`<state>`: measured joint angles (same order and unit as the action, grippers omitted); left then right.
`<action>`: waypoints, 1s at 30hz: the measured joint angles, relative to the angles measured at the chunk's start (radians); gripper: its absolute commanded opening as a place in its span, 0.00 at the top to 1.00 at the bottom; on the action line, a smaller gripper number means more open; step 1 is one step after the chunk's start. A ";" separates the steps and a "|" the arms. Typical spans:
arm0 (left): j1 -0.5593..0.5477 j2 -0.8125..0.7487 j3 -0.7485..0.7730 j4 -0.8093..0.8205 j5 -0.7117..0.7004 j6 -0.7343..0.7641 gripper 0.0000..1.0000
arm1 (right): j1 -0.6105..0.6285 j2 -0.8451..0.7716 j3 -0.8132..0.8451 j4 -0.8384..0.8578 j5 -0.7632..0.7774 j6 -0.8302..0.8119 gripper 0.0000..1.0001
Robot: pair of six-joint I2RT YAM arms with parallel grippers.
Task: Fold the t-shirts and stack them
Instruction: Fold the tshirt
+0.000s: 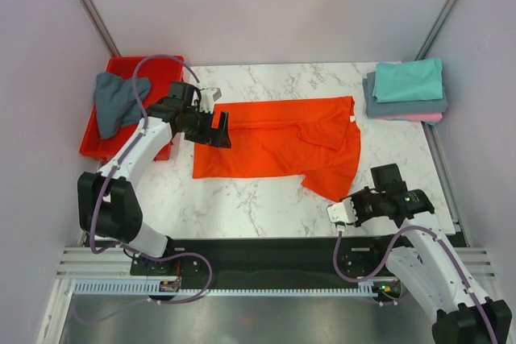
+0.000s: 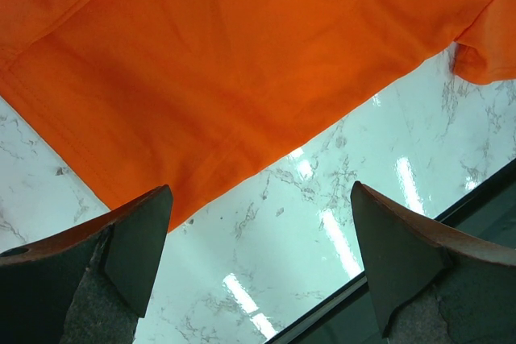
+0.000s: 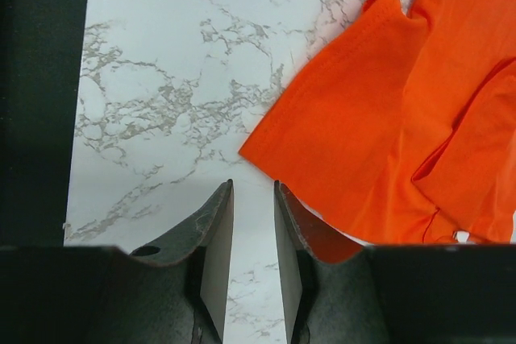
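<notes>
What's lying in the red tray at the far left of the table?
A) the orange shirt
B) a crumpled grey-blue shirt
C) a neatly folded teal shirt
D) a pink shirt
B: a crumpled grey-blue shirt lies in the red tray, while the orange shirt is spread out beside it.

L arm [image 1: 133,155] & R arm [image 1: 431,259]: white links w/ black joints & motor housings, black bases. A grey-purple cable [image 1: 157,56] loops along each. L gripper [image 2: 258,191] & R gripper [image 3: 252,187] have dark grey wedge-shaped fingers [image 2: 137,239], edges tinged brownish.
</notes>
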<state>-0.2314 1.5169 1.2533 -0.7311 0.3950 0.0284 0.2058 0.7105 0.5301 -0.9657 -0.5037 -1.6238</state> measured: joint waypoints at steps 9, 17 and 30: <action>0.000 0.065 0.011 0.000 0.000 0.000 0.01 | 0.001 0.132 -0.019 0.018 -0.024 -0.106 0.66; 0.000 0.087 0.017 0.000 0.000 0.000 0.01 | 0.001 0.296 -0.019 0.108 -0.015 -0.119 0.62; 0.000 0.120 0.029 0.000 0.000 0.000 0.01 | 0.002 0.384 -0.019 0.214 0.017 -0.116 0.62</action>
<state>-0.2314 1.6367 1.2827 -0.7315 0.3954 0.0284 0.2077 1.0946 0.5110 -0.7517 -0.4870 -1.7393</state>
